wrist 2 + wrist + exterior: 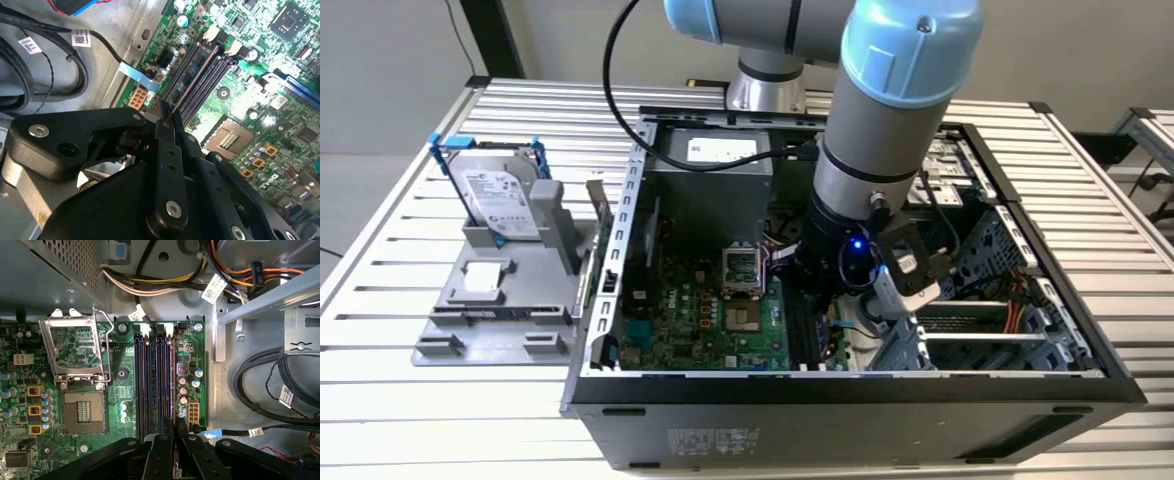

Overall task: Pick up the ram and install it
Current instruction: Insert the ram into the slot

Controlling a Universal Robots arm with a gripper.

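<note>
Exterior view: arm [881,130] reaching down into the open computer case [854,390] lying on the slatted bench [400,260], wrist low over the green motherboard [707,320]. Hard drive [494,195] in its blue bracket parked upright on a grey fixture outside the case, towards the exterior view's left, well apart from the work.

Second wrist view: tool [170,112] closed on the ram [195,80], pinching the flat faces so that the thin edge faces the camera. Held edge-on this way, probably to let the contact edge meet a slot squarely. Long axis running parallel to the dark memory slots [220,67], stick directly above them, beside the processor socket [231,140]. Cannot tell whether seated or just above.

First wrist view: tool [175,427] at the near end of the memory slots [150,380], fingers straddling one of the slots farther from the processor socket [82,412]. Alignment lengthwise with the slots again evident.
</note>
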